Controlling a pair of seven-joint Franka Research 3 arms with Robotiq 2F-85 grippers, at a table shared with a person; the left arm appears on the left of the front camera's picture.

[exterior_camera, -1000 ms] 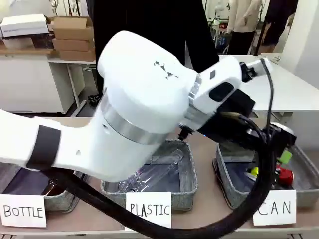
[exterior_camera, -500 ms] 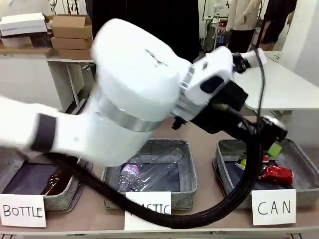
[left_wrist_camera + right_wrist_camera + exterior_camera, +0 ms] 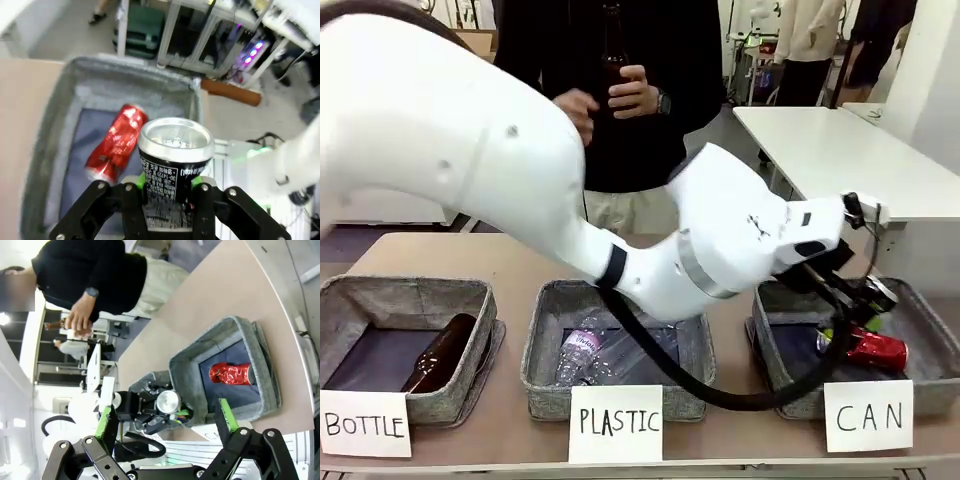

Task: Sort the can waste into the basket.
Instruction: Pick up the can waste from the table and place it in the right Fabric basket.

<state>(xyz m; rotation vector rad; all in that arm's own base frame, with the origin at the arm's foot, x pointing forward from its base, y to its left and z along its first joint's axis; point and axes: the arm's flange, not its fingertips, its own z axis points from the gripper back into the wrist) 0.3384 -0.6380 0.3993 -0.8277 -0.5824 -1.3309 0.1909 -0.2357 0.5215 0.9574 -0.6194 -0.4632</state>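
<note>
Two cans matter here: the red can (image 3: 115, 145) lies on its side on the dark floor of the CAN basket (image 3: 772, 365), and the dark can (image 3: 175, 160) is clamped upright between the left gripper (image 3: 167, 192) pads, silver top toward the wrist camera. From that view the dark can hangs above the basket's opening, just beside the red one, which suggests the arm is holding it there to let it fall inside rather than on the rim. From the right wrist, the left gripper with its can sits at the basket's near wall, so I cannot tell how fully it is over the floor. The right gripper (image 3: 167, 422) hangs high over the table (image 3: 510, 262) with its fingers spread wide and nothing between them, clear of the work. On the light brown table the PLASTIC basket (image 3: 545, 330) holds clear bottles and the BOTTLE basket (image 3: 380, 295) a brown bottle (image 3: 438, 354). Across the table a person in dark clothing holds another brown bottle in one hand (image 3: 620, 95); a white table (image 3: 820, 140) stands behind.
</note>
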